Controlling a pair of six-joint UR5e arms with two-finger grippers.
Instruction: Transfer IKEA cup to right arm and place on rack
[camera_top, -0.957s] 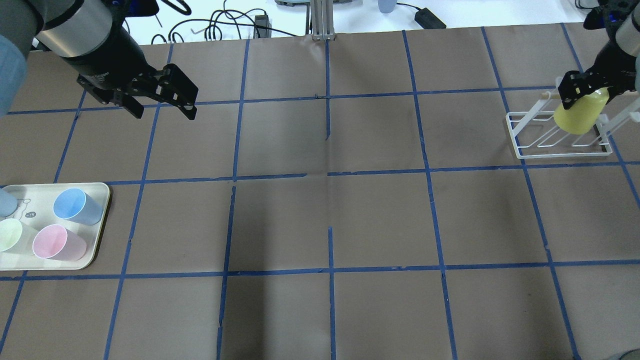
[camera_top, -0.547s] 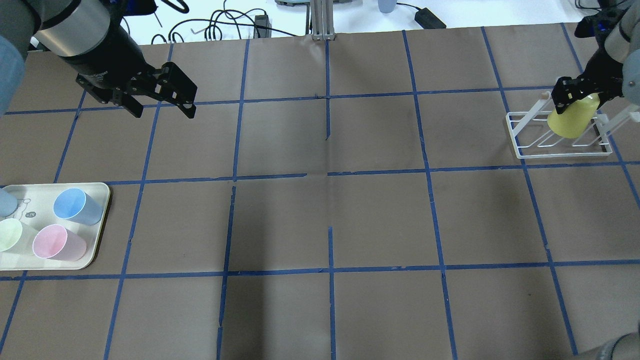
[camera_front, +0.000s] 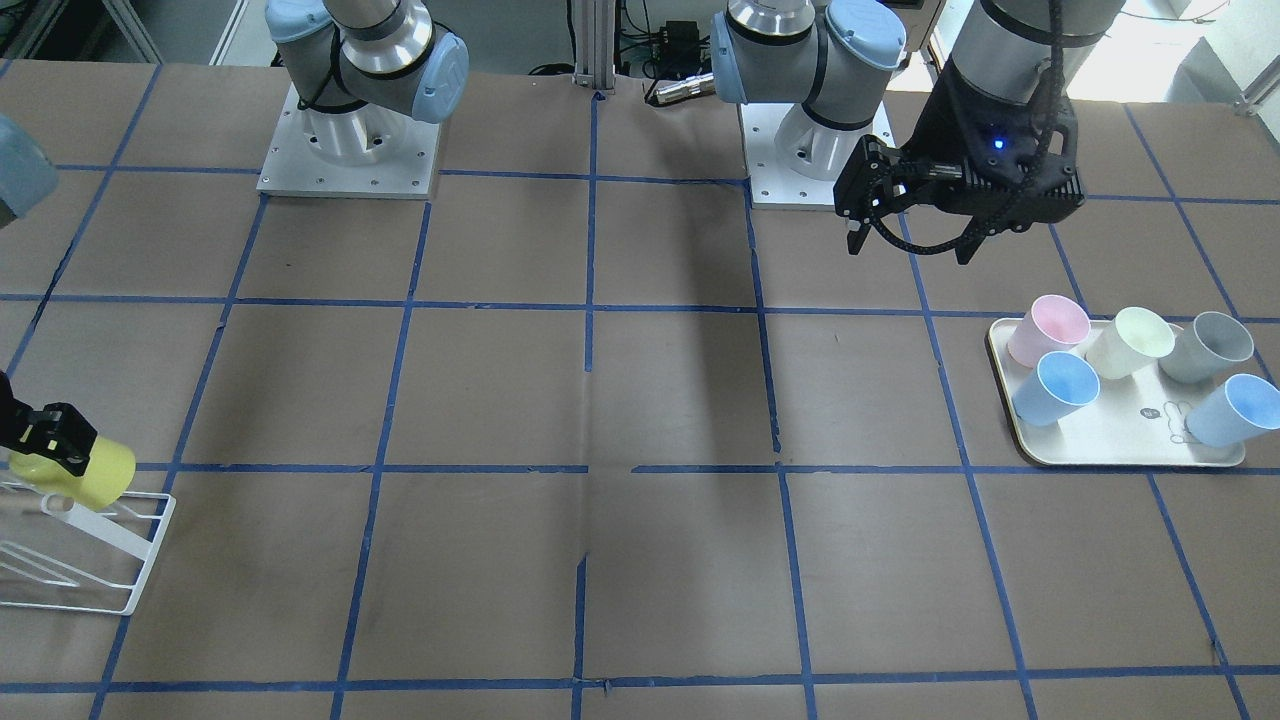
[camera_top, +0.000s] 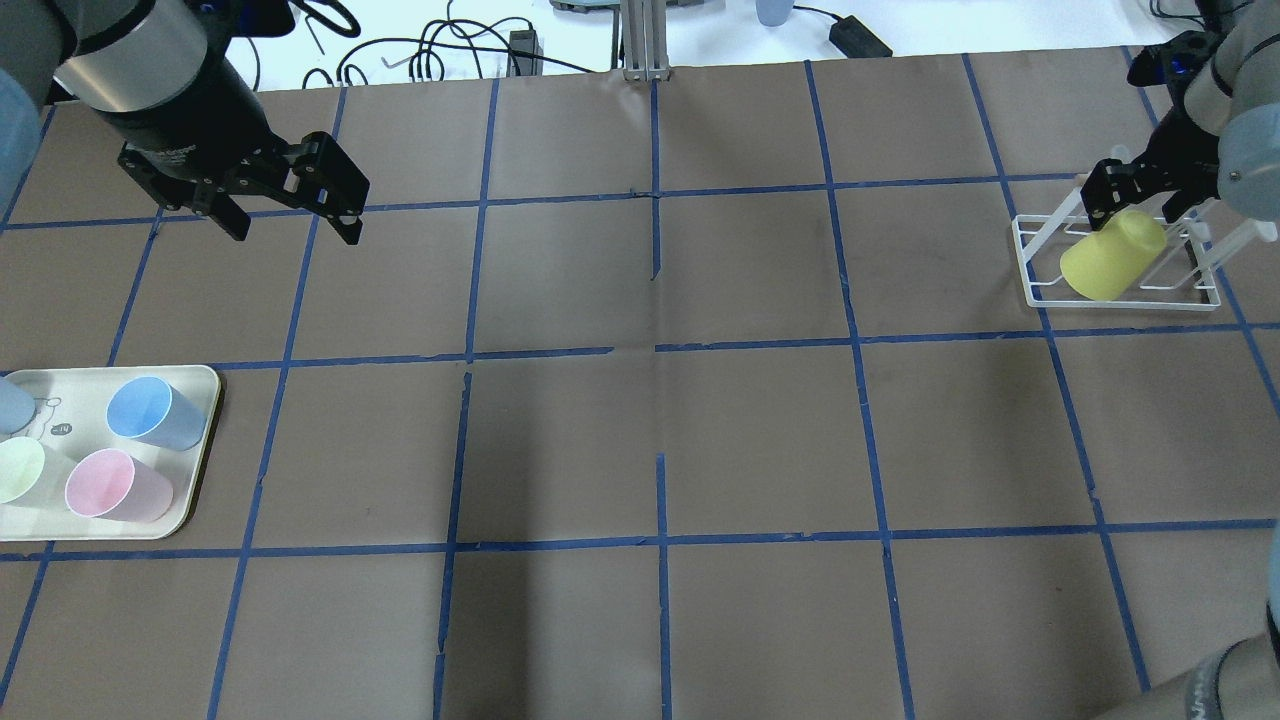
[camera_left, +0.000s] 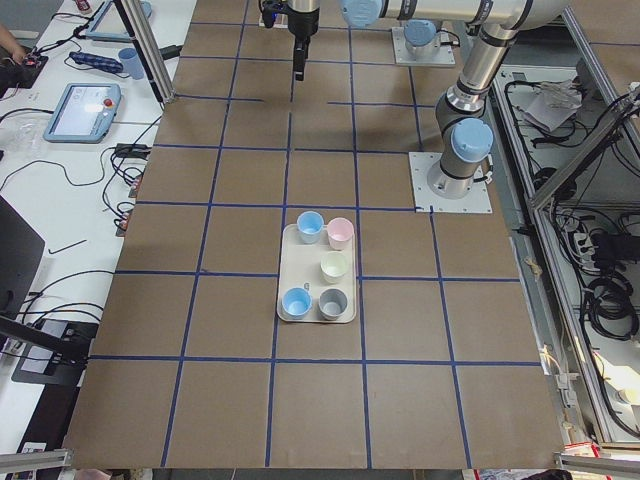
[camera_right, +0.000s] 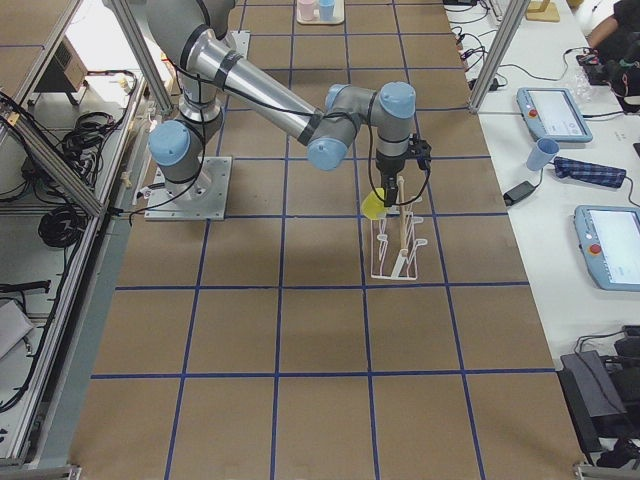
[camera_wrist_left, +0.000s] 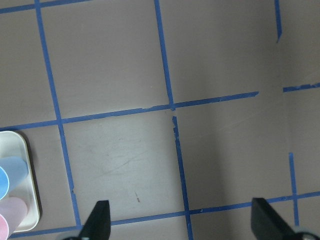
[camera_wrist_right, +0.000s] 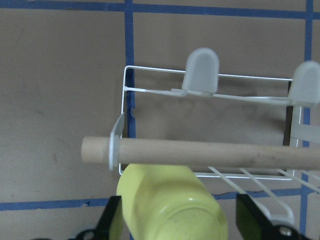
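Observation:
The bright yellow IKEA cup (camera_top: 1105, 260) lies tilted over the left half of the white wire rack (camera_top: 1030, 262) at the far right of the table. My right gripper (camera_top: 1140, 200) is at the cup's base, opening around it. In the right wrist view the cup (camera_wrist_right: 165, 200) sits between the fingers, just under the rack's wooden peg (camera_wrist_right: 210, 155). In the front view the cup (camera_front: 95, 470) hangs over the rack's (camera_front: 150, 555) upper end. My left gripper (camera_top: 295, 225) is open and empty, hovering above the far left of the table.
A cream tray (camera_top: 195, 470) at the left edge holds several cups, among them a light blue cup (camera_top: 150, 410) and a pink cup (camera_top: 110, 485). Cables and a power brick lie beyond the table's far edge.
My right gripper has moved down and left, and the yellow cup has tilted lower onto the rack. My left gripper has drifted a little left and back.

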